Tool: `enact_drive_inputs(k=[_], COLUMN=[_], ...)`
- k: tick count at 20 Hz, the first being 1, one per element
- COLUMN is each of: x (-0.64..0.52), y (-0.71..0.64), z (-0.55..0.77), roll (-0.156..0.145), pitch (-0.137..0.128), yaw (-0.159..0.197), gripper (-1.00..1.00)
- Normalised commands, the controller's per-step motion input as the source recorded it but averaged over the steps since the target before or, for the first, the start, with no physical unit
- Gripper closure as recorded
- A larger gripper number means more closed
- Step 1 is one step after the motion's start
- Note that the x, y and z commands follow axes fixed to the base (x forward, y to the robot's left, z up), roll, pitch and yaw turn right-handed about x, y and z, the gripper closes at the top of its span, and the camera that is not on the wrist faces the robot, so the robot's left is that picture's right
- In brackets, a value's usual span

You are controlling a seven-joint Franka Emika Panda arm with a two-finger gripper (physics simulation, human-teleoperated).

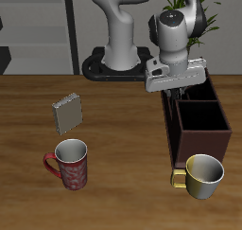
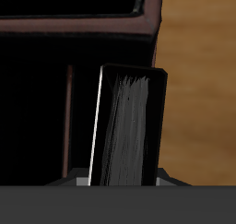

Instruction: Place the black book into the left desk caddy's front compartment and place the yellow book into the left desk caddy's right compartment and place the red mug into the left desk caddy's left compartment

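Observation:
My gripper point(image 1: 174, 88) is shut on the black book point(image 2: 129, 126) and holds it upright over the back end of the left desk caddy point(image 1: 202, 126), a tall dark brown wooden box. In the wrist view the book hangs just above or inside the caddy's dark cells, with a caddy wall point(image 2: 83, 27) behind it. I cannot tell which cell it is over. The yellow book point(image 1: 67, 112), pale grey-tan, stands on the table away from the caddy. The red mug point(image 1: 69, 164) stands near the table's front edge, below that book.
A glossy cream-yellow mug point(image 1: 200, 175) stands close to the caddy's front end. The robot's base point(image 1: 118, 59) and a plant point(image 1: 194, 7) are behind the caddy at the back of the table.

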Motion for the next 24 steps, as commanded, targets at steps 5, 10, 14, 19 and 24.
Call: enact_drive_inputs(k=[5, 10, 14, 19, 24], x=[0.03, 0.03, -0.01, -0.02, -0.08], y=[-0.01, -0.1, -0.1, -0.08, -0.16], z=[-0.01, -0.03, 0.06, 0.1, 0.24], roll=[-0.027, 0.0, -0.016, -0.018, -0.019], pitch=[0.019, 0.038, -0.003, -0.019, -0.052], yaw=[0.0, -0.014, -0.005, 0.0, -0.031], gripper=[-1.0, -1.0, -1.0, -1.0, -1.0])
